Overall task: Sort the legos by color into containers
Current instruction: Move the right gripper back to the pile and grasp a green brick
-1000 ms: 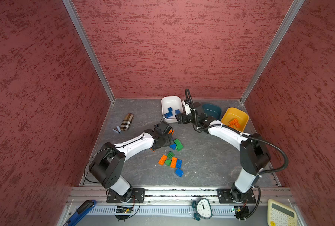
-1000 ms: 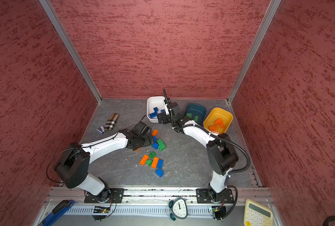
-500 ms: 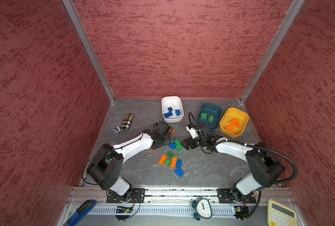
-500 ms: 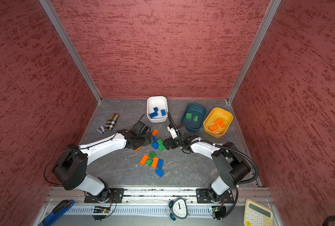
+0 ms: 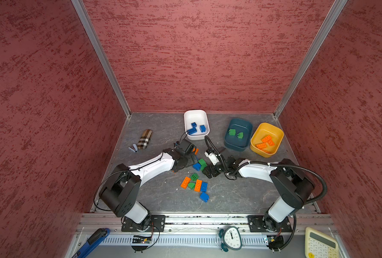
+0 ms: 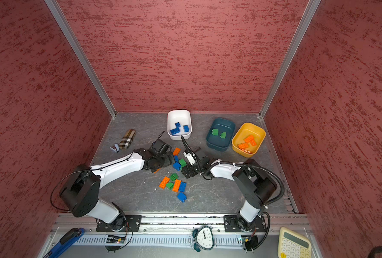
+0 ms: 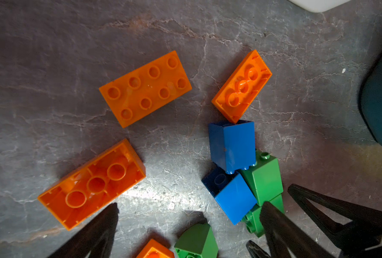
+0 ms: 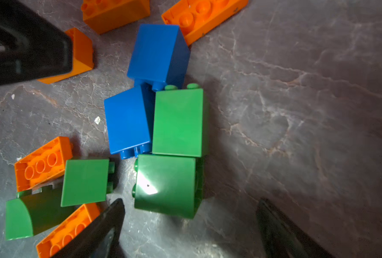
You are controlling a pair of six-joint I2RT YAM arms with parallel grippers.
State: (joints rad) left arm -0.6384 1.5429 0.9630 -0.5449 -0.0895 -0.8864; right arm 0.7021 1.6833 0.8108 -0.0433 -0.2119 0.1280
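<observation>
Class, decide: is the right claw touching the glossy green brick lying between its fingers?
Apart. The right wrist view shows the right claw open, with bare table on both sides between it and the green brick.

Left fingers (image 7: 96, 232), right fingers (image 8: 100, 230) (both apart)
</observation>
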